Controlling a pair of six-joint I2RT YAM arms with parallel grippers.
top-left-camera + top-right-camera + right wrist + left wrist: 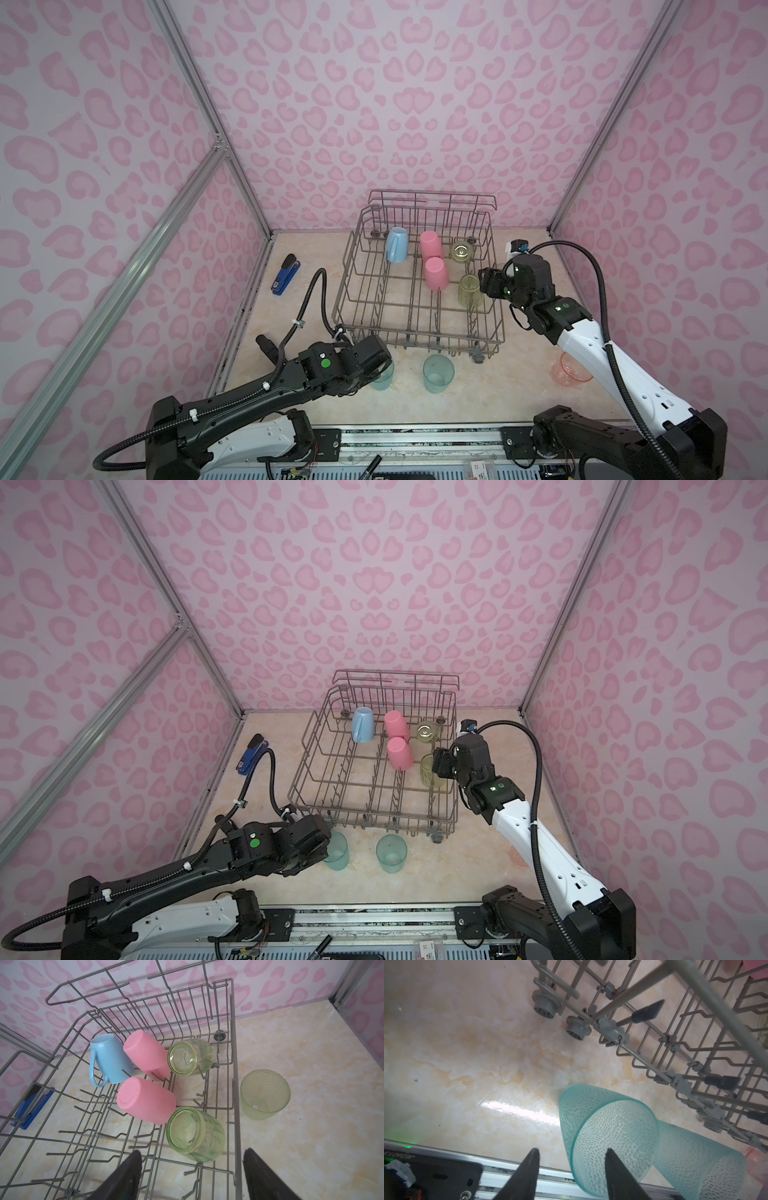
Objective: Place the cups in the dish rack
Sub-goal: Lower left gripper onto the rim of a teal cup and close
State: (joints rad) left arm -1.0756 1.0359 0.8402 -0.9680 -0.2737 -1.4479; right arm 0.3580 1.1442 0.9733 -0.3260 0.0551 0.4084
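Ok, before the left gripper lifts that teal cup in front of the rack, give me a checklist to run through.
1. Left gripper straddles the wall of the translucent teal plastic tumbler beside it, one jaw inside: ok.
2. Jaws closed on that wall: not ok, they stand apart.
3. That tumbler upright: ok.
4. Second teal tumbler stands apart from it: ok.
5. Free tines in the grey wire dish rack: ok, front rows bare.
6. Right gripper clear of the drop path: cannot tell; it hangs open over the rack's right side.

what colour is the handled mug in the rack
The mug is light blue; the right wrist view shows it best.
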